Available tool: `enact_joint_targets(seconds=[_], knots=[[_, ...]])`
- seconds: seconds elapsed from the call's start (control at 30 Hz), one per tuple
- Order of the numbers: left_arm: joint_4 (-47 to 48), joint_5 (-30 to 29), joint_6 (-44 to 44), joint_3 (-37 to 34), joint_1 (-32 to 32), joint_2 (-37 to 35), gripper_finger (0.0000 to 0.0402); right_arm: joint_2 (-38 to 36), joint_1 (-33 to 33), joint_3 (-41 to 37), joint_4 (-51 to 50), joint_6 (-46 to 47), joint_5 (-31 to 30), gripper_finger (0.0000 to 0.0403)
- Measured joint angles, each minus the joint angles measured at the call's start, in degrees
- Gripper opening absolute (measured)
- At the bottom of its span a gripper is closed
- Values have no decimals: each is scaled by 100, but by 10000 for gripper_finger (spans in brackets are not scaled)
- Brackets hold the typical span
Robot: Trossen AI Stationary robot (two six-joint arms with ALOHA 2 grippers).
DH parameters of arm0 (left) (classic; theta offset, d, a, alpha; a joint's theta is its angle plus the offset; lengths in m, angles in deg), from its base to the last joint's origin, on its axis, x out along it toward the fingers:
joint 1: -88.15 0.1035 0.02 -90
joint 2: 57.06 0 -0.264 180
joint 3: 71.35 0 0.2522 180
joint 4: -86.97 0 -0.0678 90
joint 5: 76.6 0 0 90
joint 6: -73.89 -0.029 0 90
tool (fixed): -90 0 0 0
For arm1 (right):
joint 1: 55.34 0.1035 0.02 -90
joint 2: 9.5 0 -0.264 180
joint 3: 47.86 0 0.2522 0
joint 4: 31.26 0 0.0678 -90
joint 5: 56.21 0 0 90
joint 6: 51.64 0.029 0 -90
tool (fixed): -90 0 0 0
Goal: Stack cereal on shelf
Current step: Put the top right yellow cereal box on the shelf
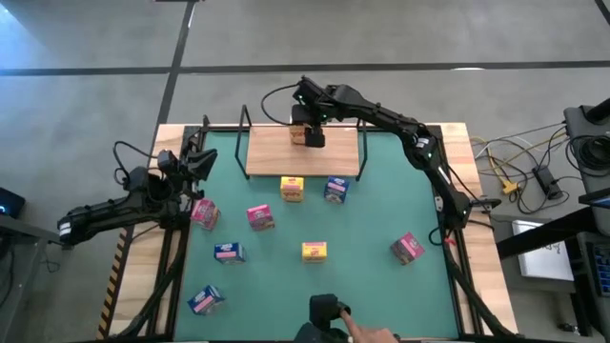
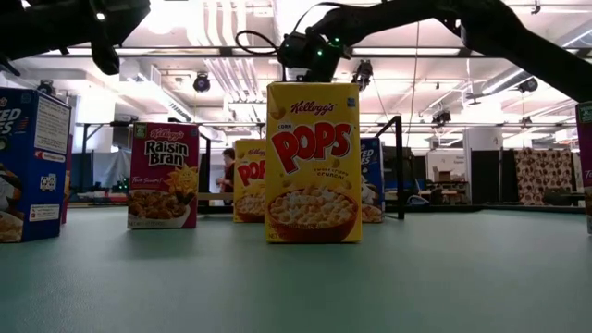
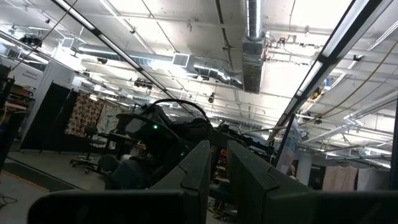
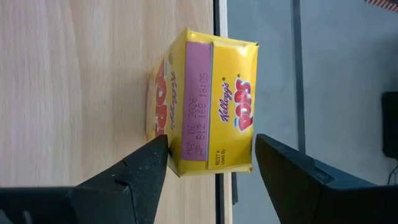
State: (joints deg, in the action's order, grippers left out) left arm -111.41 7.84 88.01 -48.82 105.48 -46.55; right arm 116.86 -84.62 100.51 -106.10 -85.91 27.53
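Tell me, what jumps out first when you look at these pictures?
The little cereal boxes scattered on the green mat, with a big-looking yellow Pops box right in front of the low camera. At the far edge, the right gripper hangs open around another yellow box on the wooden shelf.

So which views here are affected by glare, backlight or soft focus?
Low view: bright ceiling lights wash out the top, both arms show as dark silhouettes, and the nearest yellow Corn Pops cereal box is crisp. Left wrist view: aimed at the ceiling, with strip-light glare and dim, soft dark fingers. Right wrist view: evenly lit, print readable. High view: even light, faint shadows.
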Motion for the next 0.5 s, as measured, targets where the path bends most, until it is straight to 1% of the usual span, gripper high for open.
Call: enact_joint_targets(seconds=[0.2, 0.3, 0.5], knots=[[0, 2, -8, 0, 0, 0, 38, -199, 14, 0, -284, 314, 10, 229], [13, 4, -4, 0, 0, 2, 38, -371, 46, 0, -554, 609, 144, 227], [154, 6, 53, 0, -2, 64, 38, -816, 202, -88, -986, 1084, 1395, 218]])
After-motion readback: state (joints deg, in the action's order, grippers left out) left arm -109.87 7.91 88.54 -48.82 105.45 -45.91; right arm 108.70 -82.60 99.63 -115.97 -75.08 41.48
